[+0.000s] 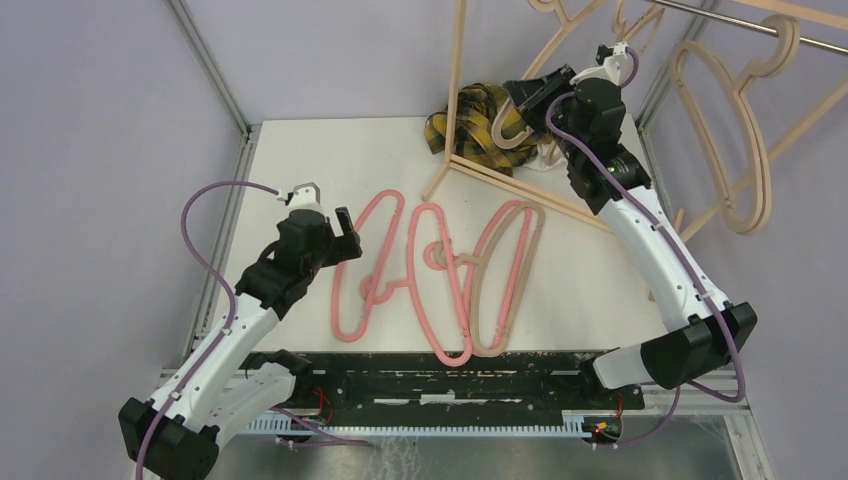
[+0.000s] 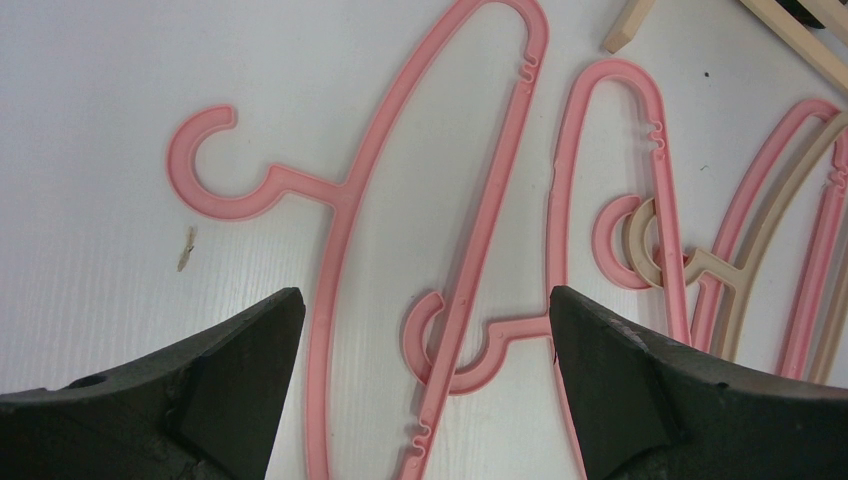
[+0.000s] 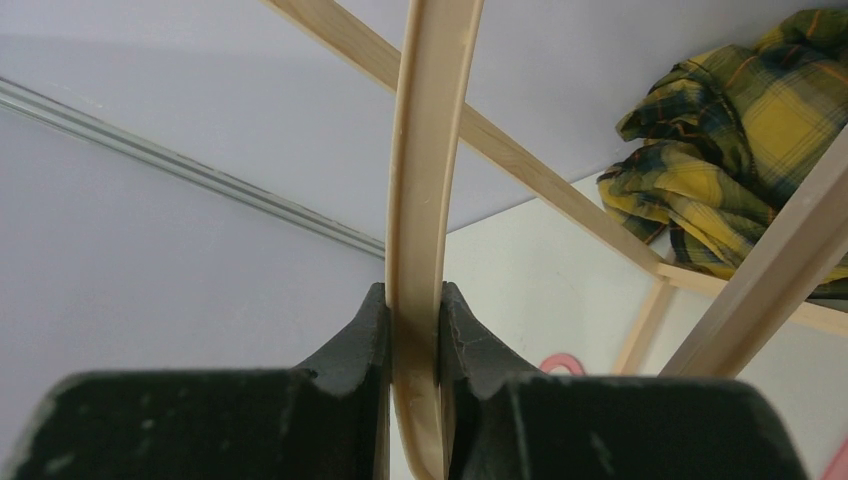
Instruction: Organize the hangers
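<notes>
While the right gripper (image 3: 413, 300) pinches a tan hanger (image 3: 425, 150) tight at one o'clock beside the wooden rack (image 1: 458, 90), the left gripper (image 2: 425, 310) hangs spread wide over three pink hangers (image 2: 495, 200) lying mid-table, a second tan hanger (image 1: 489, 347) overlapping the rightmost.

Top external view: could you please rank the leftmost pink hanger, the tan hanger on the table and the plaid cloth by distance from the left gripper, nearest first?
1. Leftmost pink hanger, beside the left gripper.
2. Tan hanger, centre-right on the table.
3. Plaid cloth, at the far edge.
</notes>
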You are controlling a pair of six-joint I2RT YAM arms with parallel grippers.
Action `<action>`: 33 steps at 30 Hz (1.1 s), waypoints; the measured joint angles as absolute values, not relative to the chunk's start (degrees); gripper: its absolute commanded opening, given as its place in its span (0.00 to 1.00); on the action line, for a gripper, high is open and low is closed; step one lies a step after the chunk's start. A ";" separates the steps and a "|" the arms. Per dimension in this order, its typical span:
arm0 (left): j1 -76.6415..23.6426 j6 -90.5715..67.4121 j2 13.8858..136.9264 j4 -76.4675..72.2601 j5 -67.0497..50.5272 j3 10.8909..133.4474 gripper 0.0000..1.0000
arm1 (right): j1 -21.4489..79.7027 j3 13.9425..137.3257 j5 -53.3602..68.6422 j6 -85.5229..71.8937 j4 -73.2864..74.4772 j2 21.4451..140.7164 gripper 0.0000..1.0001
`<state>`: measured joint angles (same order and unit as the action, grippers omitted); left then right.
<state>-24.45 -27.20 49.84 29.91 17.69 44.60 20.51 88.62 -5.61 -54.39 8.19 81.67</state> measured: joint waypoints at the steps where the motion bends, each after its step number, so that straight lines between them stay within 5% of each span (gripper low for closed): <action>1: -24.45 -27.20 49.84 29.89 17.69 44.60 0.99 | 20.51 88.51 -6.09 -54.06 8.67 81.25 0.01; 33: -24.45 -27.20 49.89 29.52 17.43 43.24 0.99 | 13.50 76.49 -23.24 -57.28 16.40 65.10 0.04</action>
<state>-24.45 -27.20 49.89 29.52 17.43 43.24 13.50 76.49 -23.24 -57.28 16.40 65.10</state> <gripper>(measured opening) 0.991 0.217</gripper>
